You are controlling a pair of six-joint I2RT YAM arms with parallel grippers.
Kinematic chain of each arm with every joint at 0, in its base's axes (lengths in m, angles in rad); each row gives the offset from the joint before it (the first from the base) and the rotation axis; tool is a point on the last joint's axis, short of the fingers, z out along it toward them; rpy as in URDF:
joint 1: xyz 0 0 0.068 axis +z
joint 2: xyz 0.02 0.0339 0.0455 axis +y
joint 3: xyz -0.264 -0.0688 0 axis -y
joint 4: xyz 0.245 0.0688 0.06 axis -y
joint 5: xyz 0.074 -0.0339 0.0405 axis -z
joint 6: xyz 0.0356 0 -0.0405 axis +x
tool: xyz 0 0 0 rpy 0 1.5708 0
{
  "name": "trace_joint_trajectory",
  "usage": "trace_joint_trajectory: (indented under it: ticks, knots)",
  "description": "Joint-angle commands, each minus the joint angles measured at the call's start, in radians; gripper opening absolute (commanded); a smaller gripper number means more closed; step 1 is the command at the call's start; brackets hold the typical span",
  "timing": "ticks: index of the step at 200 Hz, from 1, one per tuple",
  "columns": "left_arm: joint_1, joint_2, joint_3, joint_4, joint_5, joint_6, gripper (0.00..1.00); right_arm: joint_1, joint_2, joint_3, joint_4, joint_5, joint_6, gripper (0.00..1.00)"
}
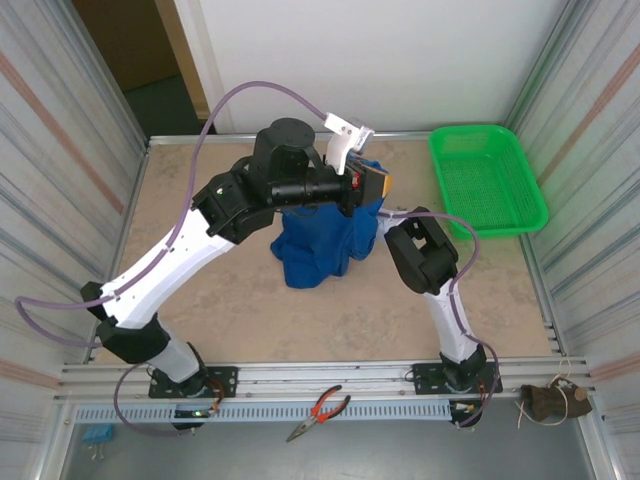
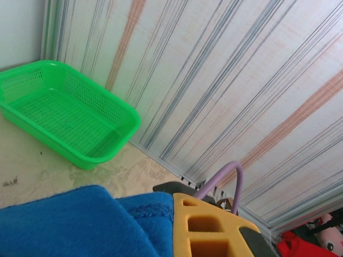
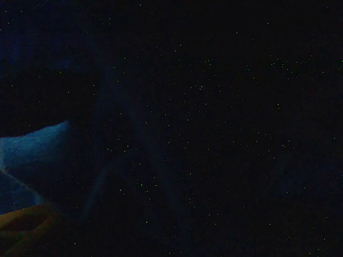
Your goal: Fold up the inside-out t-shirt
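**Desk:** Where is the shirt?

**Me:** The royal-blue t-shirt (image 1: 320, 240) stands in a bunched heap near the middle of the table (image 1: 230, 300), a little toward 12 o'clock. Its top is drawn up off the surface and its lower folds rest on the beige top.

**Desk:** Who has hold of it?

**Me:** My left gripper (image 1: 368, 182) does. My left arm reaches in from 7 o'clock, and the fingers are pinched together on the cloth at the heap's peak. From my left wrist, blue fabric (image 2: 69, 225) lies right against my yellow finger (image 2: 206, 230).

**Desk:** And your right?

**Me:** My right arm (image 1: 425, 255) comes in from 5 o'clock and pushes into the heap's 3 o'clock side. The right gripper (image 3: 16, 230) sits under the cloth. The wrist camera gives near darkness, dim blue folds and a faint orange edge at 8 o'clock. I cannot tell whether those fingers are apart or together.

**Desk:** What else is in the frame?

**Me:** A green mesh basket (image 1: 487, 180) lies at 2 o'clock, well apart from the shirt. Red-handled pliers (image 1: 320, 408) lie on the near rail at 6 o'clock.
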Motion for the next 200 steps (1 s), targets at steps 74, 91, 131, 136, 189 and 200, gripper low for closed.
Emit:
trace_joint_trajectory:
  ticks: [74,91,131,136,189,200]
  knots:
    - [0.018,0.087,0.246,-0.004,0.098,-0.015,0.00,0.011,0.199,0.197,-0.333,0.053,0.024,0.74]
    - [0.019,0.086,0.247,-0.007,0.094,-0.015,0.00,0.009,0.206,0.200,-0.343,0.035,0.017,0.51]
    - [0.027,0.063,0.214,-0.008,0.074,-0.012,0.00,0.011,0.184,0.160,-0.312,0.003,0.005,0.03]
    - [0.029,0.060,0.208,-0.006,0.071,-0.013,0.00,0.009,0.178,0.153,-0.304,-0.002,0.001,0.00]
    - [0.085,-0.025,0.062,0.014,-0.015,-0.032,0.00,-0.011,-0.013,0.041,-0.152,-0.179,-0.080,0.00]
    - [0.128,-0.064,-0.010,0.027,-0.049,-0.052,0.00,-0.015,-0.081,0.007,-0.119,-0.237,-0.108,0.00]
